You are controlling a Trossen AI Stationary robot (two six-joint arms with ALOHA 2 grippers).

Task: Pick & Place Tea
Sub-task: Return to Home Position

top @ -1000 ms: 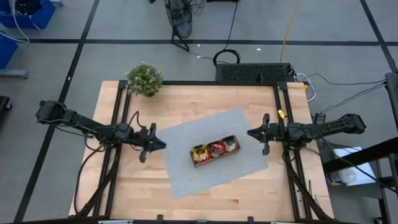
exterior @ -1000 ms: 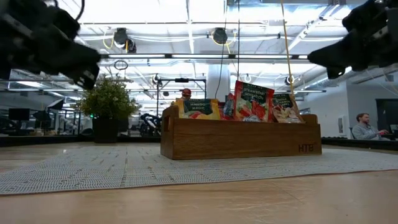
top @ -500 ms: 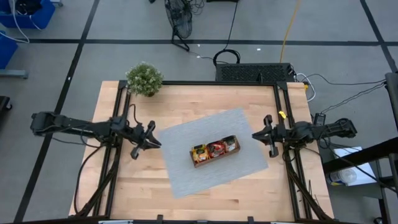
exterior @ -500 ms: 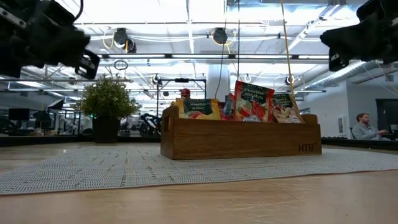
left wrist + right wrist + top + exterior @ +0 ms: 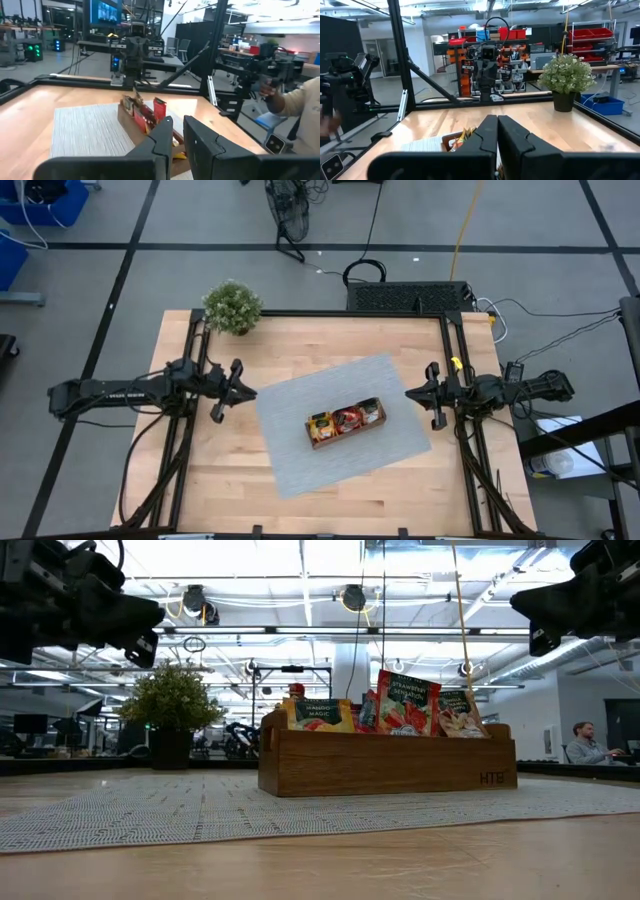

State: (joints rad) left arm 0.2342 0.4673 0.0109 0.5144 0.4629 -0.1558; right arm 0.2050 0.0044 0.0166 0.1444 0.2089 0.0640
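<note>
Table: I see pale wood with a black frame and an arm mounted on each side.
Mat: grey and woven, it lies skewed across the middle of the table.
Tray: this brown wooden box has three compartments and sits on the mat, right of centre and turned slightly.
Plant: a small green one in a dark pot at the far left corner, well apart from the tray.
Left gripper: it hovers at the mat's left edge, off the surface. My wrist camera shows only a slit between the fingers and nothing held.
Right gripper: it hovers just right of the mat, level with the tray. The fingers are pressed together and hold nothing.
Tea sachets: all that I can see stand upright inside the tray, with yellow in the left compartment, red in the middle and paler ones on the right.
</note>
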